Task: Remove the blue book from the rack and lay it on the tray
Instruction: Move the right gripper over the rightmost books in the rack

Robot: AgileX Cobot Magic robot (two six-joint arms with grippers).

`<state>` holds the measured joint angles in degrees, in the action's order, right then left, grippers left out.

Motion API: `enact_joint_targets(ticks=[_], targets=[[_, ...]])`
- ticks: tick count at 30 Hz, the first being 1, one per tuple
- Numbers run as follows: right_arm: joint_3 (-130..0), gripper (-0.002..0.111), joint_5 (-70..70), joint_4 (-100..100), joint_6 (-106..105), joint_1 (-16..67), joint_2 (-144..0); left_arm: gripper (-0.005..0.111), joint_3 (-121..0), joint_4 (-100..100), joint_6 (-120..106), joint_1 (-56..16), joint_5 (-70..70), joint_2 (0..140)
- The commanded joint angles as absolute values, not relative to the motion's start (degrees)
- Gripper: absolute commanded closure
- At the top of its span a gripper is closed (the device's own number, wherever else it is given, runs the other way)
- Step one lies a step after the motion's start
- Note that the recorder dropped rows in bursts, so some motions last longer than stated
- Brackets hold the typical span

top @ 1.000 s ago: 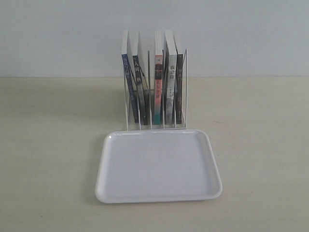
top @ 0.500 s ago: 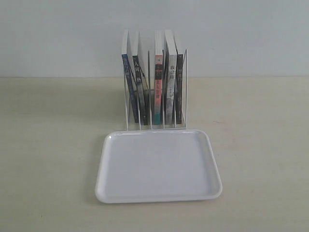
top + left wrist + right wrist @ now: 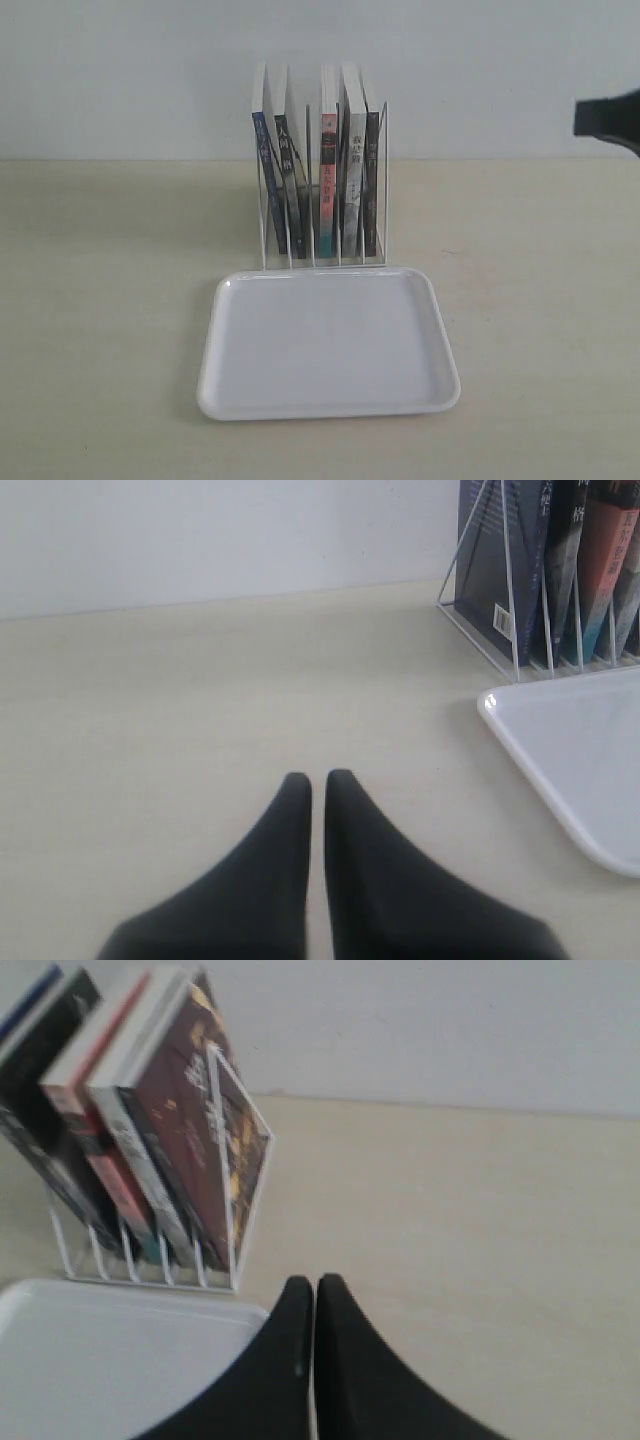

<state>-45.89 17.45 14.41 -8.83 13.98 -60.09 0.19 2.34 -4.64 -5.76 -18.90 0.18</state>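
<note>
Jaws on the left gripper (image 3: 318, 780) and the right gripper (image 3: 315, 1285) sit pressed together near the tray (image 3: 325, 412), and beyond it the blue book (image 3: 268, 180) stands upright in the rack (image 3: 322, 264), leftmost slot, spine outward, nearer the left arm I reckon

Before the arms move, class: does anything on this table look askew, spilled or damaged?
Nothing is spilled or damaged. Only the blue book and the dark book beside it lean in the rack; the rest stand straighter. The tray lies flat.
</note>
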Motion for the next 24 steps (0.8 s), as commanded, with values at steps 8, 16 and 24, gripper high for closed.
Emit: enact_joint_targets(ticks=[8, 16, 24], targets=[[-70.4, 0.108, 22.3, 17.5, -8.8, 28.7, -81.9, 0.102, 0.0, 2.3, -4.2, -5.8, -18.0, 0.0], [-82.7, 0.108, 30.9, 18.2, -6.2, 28.8, -92.6, 0.102, 0.0, 2.3, -4.2, -5.8, -18.0, 0.0], [-88.7, 0.108, 36.4, 18.0, -5.3, 25.5, -96.5, 0.102, 0.0, 2.3, -4.2, -5.8, -18.0, 0.0]])
